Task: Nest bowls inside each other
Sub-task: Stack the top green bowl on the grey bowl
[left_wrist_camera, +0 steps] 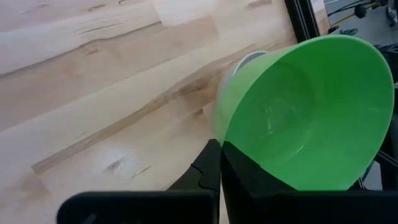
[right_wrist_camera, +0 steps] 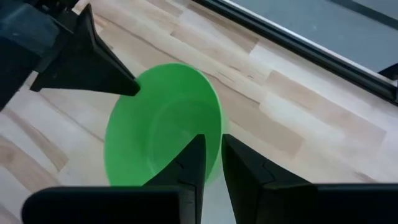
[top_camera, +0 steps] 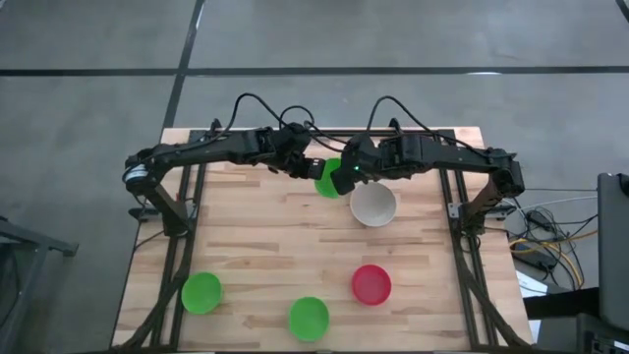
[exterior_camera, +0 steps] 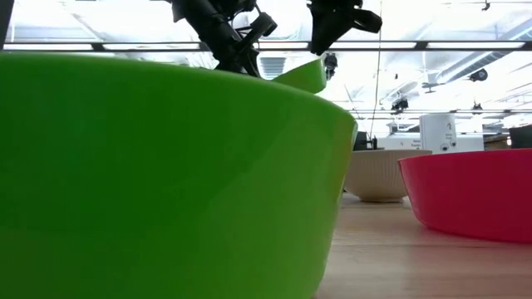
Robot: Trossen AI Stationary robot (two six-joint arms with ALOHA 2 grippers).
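On the wooden worktop (top_camera: 256, 226), toward its far edge, both my hands are at one green bowl (top_camera: 330, 178): left hand (top_camera: 307, 165) clamped on one rim, right hand (top_camera: 346, 180) still part open opposite, beside the white bowl (top_camera: 373, 205). I should close the right hand, free the left, then lower the bowl level, centred over the white one.

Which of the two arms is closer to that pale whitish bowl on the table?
The right. The right gripper hangs just beside the pale grey-white plastic bowl, part open at the rim of a raised green plastic bowl; the left gripper pinches that bowl's far rim.
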